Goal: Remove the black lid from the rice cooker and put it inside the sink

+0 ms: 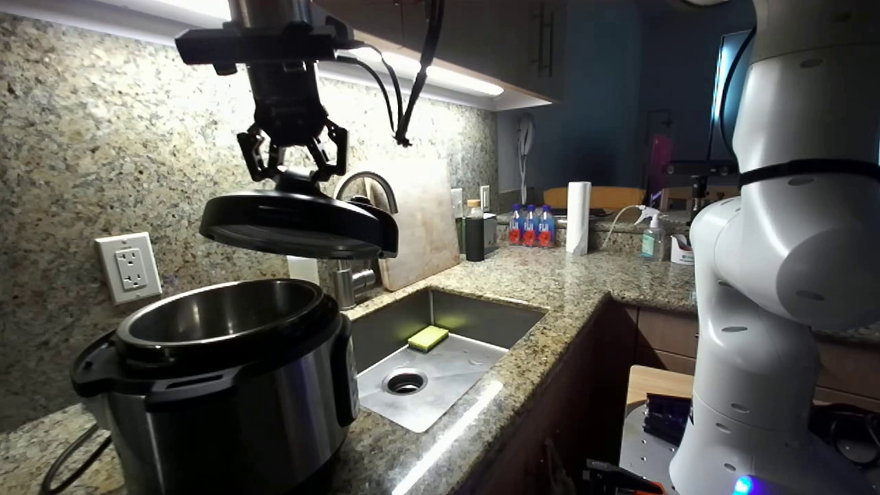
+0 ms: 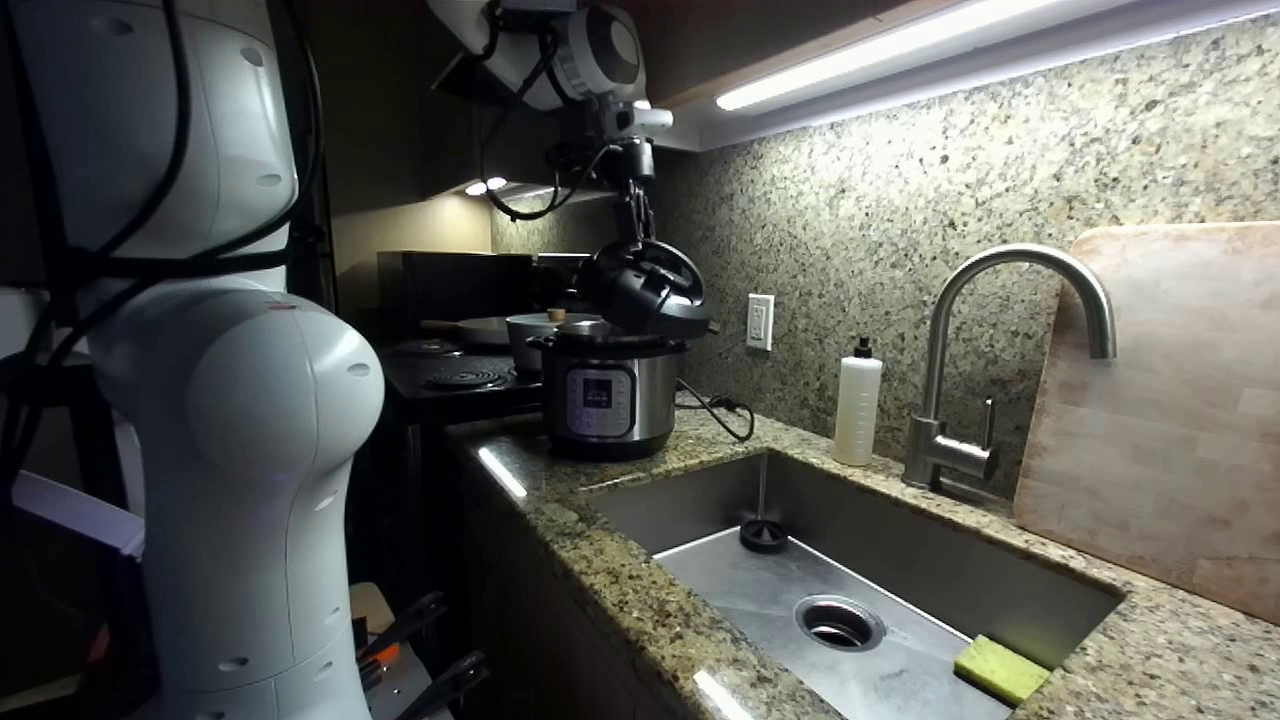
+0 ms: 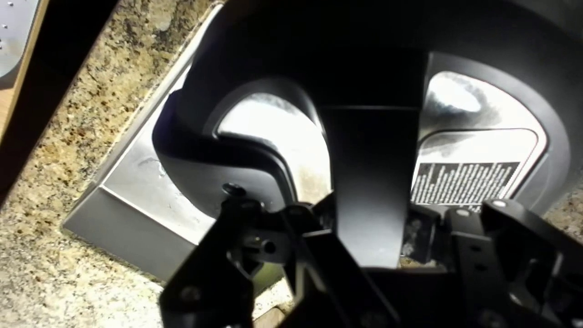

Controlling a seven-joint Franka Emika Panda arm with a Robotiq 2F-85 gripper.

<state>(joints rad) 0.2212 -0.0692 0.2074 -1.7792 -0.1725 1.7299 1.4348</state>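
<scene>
We have the black lid (image 1: 302,223) in the air above the rice cooker (image 1: 247,412), apart from the inner pot (image 1: 220,313) it would cover. The end effector (image 1: 298,177) is clamped on the lid's raised handle (image 3: 371,214), jaws to either side, likely because that bar is the one part narrow enough to pinch. The lid hangs tilted; we suspect its weight pulls unevenly about so small a grip. With the cooker set on the table (image 2: 630,590) just beside the sink (image 1: 474,357), the remaining carry should be short: sideways, then down.
</scene>
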